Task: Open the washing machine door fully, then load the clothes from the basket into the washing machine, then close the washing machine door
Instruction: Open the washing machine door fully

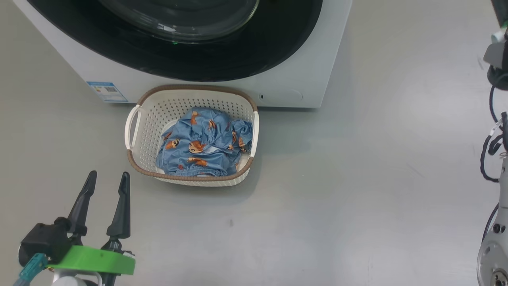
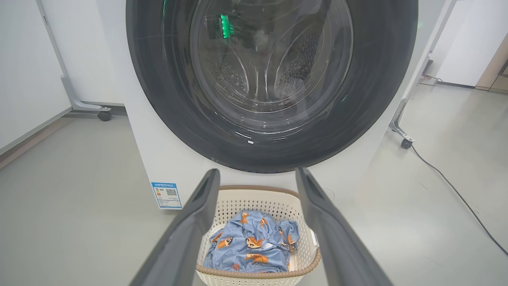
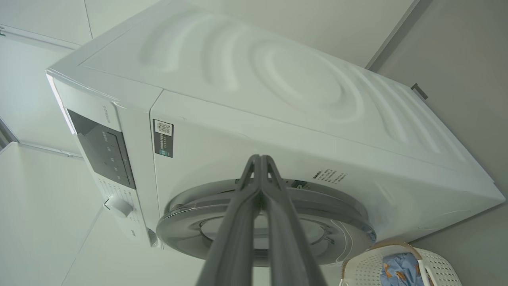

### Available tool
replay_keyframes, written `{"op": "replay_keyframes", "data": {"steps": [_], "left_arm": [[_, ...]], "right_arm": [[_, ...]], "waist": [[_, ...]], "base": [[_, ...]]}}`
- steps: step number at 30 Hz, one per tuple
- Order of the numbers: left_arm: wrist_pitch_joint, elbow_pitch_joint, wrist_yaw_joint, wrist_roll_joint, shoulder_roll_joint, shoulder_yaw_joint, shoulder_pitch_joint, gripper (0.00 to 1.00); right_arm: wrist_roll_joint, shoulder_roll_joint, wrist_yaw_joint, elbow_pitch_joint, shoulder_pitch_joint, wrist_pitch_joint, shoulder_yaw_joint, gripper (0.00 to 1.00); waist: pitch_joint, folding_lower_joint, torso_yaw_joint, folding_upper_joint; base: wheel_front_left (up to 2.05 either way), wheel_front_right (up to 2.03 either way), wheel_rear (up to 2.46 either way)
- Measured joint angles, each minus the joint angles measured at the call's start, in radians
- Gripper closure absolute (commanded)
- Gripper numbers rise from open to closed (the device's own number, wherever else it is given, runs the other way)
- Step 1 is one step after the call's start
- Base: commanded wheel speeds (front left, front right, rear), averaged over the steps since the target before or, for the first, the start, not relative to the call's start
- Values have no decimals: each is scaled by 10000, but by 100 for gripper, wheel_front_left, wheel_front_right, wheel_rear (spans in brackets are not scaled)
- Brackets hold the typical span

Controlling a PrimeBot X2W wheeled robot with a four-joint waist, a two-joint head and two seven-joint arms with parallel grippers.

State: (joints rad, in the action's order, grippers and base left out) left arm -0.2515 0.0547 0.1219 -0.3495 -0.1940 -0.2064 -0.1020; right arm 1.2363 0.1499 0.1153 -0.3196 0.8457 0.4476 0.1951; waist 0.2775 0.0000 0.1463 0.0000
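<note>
In the head view the basket (image 1: 147,119) stands on the floor (image 1: 357,178) just beside the foot of the washing machine (image 1: 301,59), which rises at its 12 o'clock. The basket's long axis runs roughly from 9 to 3 o'clock, with a handle at each end. The clothes (image 1: 204,145) lie bundled inside it, toward the 3 o'clock end.

The washing machine door (image 1: 198,63) sits shut against the white front, its glass bulging outward over the basket's far rim.

Smooth grey floor opens at the basket's 3 o'clock as far as the right arm (image 1: 496,159). The left gripper (image 1: 109,174) hangs at the basket's 7 o'clock, fingers spread and holding nothing, tips pointing to 12.

In the right wrist view the right gripper (image 3: 260,157) has its fingers pressed together, with the tips at the door's upper rim. Contact there cannot be judged.

A cable (image 2: 456,194) trails over the floor beside the machine.
</note>
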Motion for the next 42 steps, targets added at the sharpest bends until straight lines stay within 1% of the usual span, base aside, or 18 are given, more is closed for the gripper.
{"op": "replay_keyframes", "data": {"steps": [4,5,9,13,14,18,27,42], "left_arm": [[0,-90,0,-136,29,-180,-194,0],[0,-115,0,-136,36,-232,-256,0],[0,-215,0,-205,75,-395,-549,0],[0,-347,0,-295,188,-447,-857,0],[0,-383,0,-297,215,-453,-930,0],[0,-460,0,-313,339,-499,-1243,0],[0,-474,0,-376,545,-545,-1678,0],[-2,-504,0,-476,803,-619,-2082,0]], "right_arm": [[194,81,23,-4,399,462,69,100],[253,115,94,-6,499,587,69,100],[328,265,96,-21,895,1055,46,100],[328,370,117,-27,1402,1501,-136,100],[328,372,176,-31,1533,1595,-205,100],[320,364,178,-163,1967,1948,-395,100],[96,234,178,-861,2597,2406,-596,100],[-686,17,178,-1605,3744,2606,-867,100]], "waist": [[311,0,103,0],[392,0,131,0],[743,0,261,0],[1109,1,423,0],[1201,1,465,0],[1564,1,643,0],[2145,1,1093,0],[2867,1,1542,0]], "base": [[0,0,0],[0,0,0],[0,0,0],[0,0,0],[0,0,0],[0,0,0],[0,0,0],[0,0,0]]}}
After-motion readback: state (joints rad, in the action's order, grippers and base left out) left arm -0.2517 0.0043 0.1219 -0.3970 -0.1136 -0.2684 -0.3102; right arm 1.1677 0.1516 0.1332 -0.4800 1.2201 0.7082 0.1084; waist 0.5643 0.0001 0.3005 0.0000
